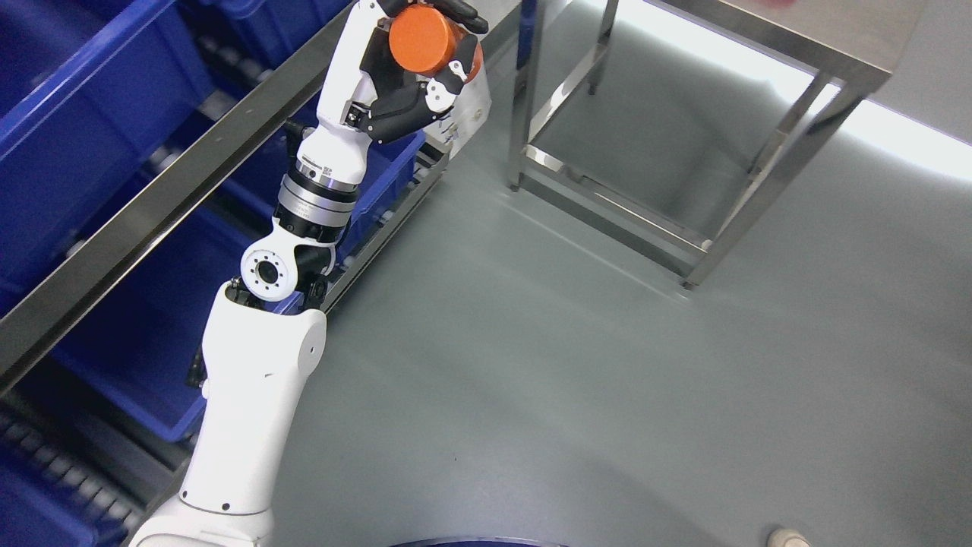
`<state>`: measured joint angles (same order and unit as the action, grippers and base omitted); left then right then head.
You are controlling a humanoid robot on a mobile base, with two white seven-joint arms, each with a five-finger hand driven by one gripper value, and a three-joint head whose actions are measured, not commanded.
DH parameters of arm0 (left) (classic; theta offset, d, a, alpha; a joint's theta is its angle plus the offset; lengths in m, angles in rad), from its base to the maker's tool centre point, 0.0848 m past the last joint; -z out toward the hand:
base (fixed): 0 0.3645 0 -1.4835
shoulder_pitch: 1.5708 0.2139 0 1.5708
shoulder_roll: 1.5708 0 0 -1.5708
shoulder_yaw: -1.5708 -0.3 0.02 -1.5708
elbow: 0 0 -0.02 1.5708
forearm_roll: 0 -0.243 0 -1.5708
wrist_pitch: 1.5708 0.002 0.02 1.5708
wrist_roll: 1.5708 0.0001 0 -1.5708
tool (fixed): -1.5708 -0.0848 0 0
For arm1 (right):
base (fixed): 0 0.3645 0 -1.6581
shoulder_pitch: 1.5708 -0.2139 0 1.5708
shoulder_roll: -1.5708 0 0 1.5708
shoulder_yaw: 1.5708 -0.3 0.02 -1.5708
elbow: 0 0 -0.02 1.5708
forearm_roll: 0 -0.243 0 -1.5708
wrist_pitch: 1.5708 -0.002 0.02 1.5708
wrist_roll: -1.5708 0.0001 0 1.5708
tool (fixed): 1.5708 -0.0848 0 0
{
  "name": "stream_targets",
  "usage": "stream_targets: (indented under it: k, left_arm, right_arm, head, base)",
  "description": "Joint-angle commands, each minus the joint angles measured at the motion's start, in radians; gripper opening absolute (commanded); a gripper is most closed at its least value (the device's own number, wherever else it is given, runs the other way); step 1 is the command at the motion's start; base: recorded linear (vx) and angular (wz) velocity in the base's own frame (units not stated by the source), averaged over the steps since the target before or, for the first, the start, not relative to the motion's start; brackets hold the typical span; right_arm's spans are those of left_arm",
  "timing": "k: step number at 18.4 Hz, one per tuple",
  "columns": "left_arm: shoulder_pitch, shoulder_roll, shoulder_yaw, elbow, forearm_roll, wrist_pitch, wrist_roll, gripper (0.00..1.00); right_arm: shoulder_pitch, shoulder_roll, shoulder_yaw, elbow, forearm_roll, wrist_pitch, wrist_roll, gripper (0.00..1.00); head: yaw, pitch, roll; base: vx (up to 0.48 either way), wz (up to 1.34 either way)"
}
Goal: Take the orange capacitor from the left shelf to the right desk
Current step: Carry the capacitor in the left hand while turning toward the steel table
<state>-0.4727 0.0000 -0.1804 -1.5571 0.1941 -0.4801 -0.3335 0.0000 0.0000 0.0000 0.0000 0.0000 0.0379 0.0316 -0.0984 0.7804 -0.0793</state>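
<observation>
Currently: left hand (414,68) at 11 o'clock, fingers (448,76) curled tight around orange capacitor (420,39), lifted clear of blue bins (91,114) on left shelf (152,205). Raised hold likely for clearance over shelf rail. Steel desk (828,45) at 1 o'clock, well apart; transfer not yet done.

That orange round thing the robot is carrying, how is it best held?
Around its curved side wall, as now: the left robot hand wraps the orange capacitor from below and behind, fingers opposing across the rim. Its short, round drum shape probably suits a wrap grip, leaving the flat face free.
</observation>
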Motion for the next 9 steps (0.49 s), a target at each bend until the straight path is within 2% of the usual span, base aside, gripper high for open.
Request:
stream_targets:
  k: [1, 9]
  left_arm:
    - [0.0, 0.017, -0.033, -0.008, 0.001, 0.006, -0.001, 0.01]
    - [0.0, 0.017, -0.037, -0.006, 0.001, 0.009, -0.001, 0.01]
  right_arm:
    - [0.002, -0.017, -0.011, -0.034, 0.0, 0.007, 0.001, 1.0]
    - [0.002, -0.017, -0.011, -0.034, 0.0, 0.007, 0.001, 1.0]
  head:
    - [0.0, 0.0, 0.0]
    - [0.0, 0.0, 0.0]
  base:
    - [0.287, -0.65]
    - [0.351, -0.46]
